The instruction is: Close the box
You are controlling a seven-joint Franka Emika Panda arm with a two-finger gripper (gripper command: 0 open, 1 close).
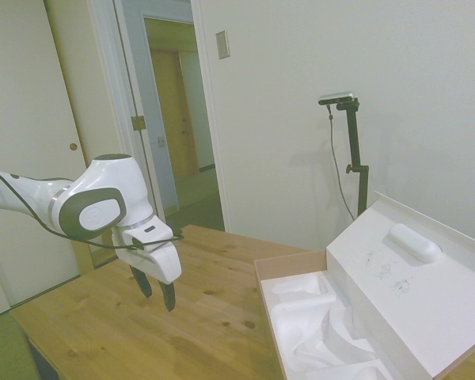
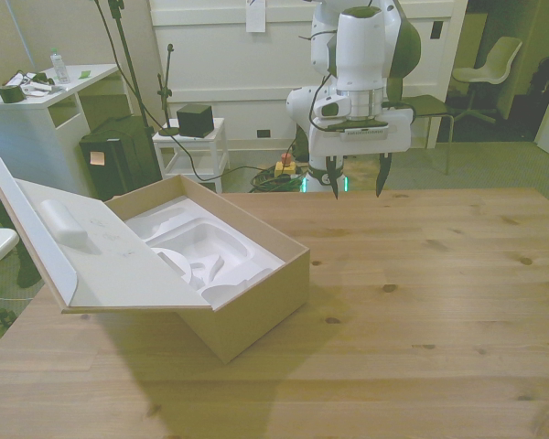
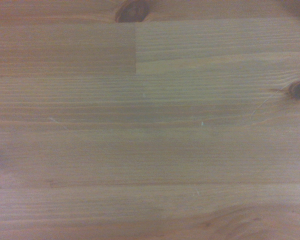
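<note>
The large flat brown-cardboard box (image 2: 221, 274) with its white moulded foam insert (image 2: 206, 251) sits toward the front view's left, and its wide white-faced hinged lid (image 2: 82, 251) leans open and outward, so a push from the wrong side would likely fold it further back or skid the whole box across the wooden table (image 2: 421, 302). The white arm's two-finger gripper (image 2: 357, 187) hangs pointing down above bare wood, well apart from the box, its fingers spread and holding nothing.

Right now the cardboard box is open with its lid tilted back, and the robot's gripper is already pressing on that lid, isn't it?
Not quite. The cardboard box is open with its lid tilted back, but the gripper is not touching it. In the front view it hangs open above bare table, well off to the front view's right of the box. The side view shows the same gap, and the wrist view sees only wood.
</note>
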